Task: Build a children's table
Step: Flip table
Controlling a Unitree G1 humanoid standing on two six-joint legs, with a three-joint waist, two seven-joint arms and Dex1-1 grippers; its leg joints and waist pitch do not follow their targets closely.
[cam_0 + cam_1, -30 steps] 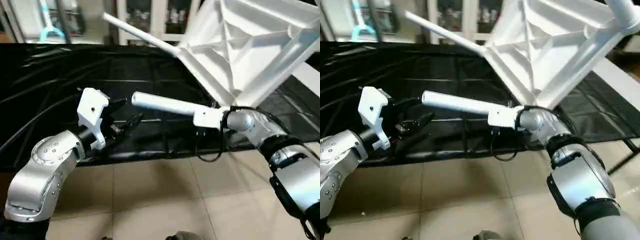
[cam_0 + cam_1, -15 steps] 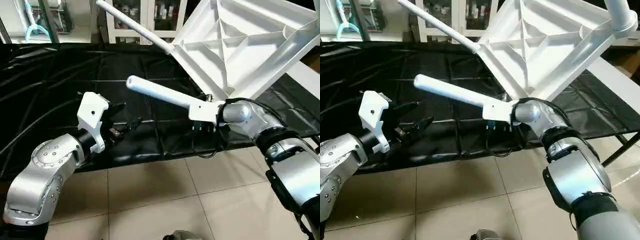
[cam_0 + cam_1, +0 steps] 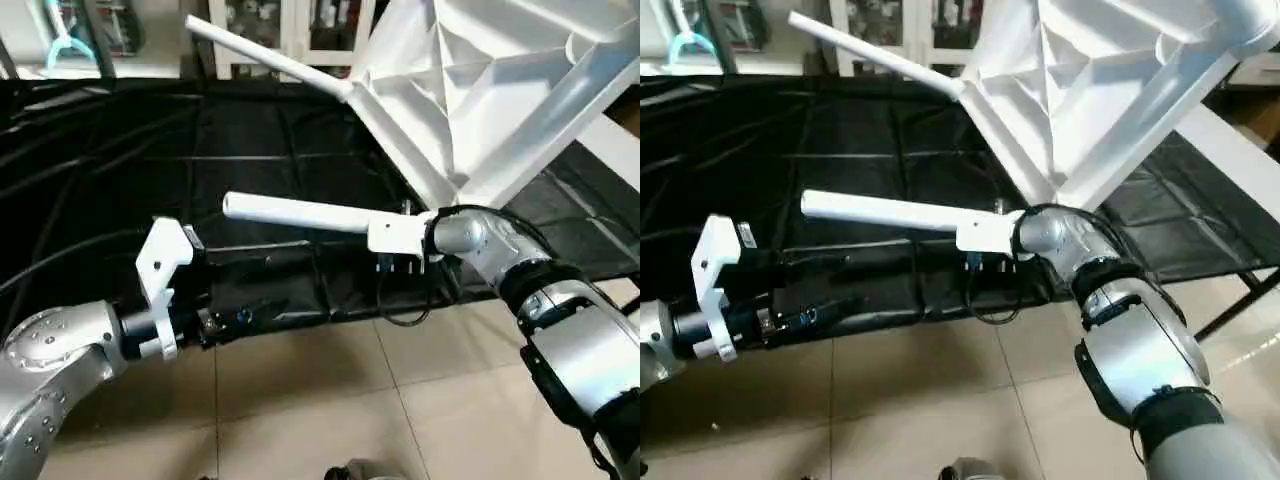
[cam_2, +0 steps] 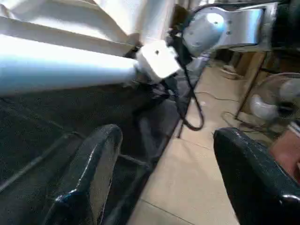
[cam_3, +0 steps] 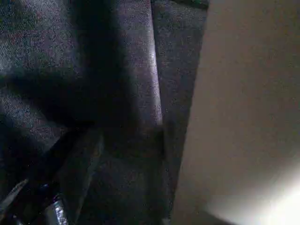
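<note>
Two left fingers [image 4: 96, 168] are held spread and empty, low at the front edge of the black-covered surface [image 3: 120, 180]. Just beyond, a leg [image 3: 295, 212] fitted to the table top's near corner sticks out level above the cloth, seemingly pinched at one end by the right hand [image 3: 400, 236], though that grip is hidden. Farther back, the table top [image 3: 450, 90] is tipped up, ribbed underside showing, with a seated leg [image 3: 265, 58] projecting. Moving the table with its fitted legs is judged to be in hand; next, the left hand must go to the near leg's free end.
</note>
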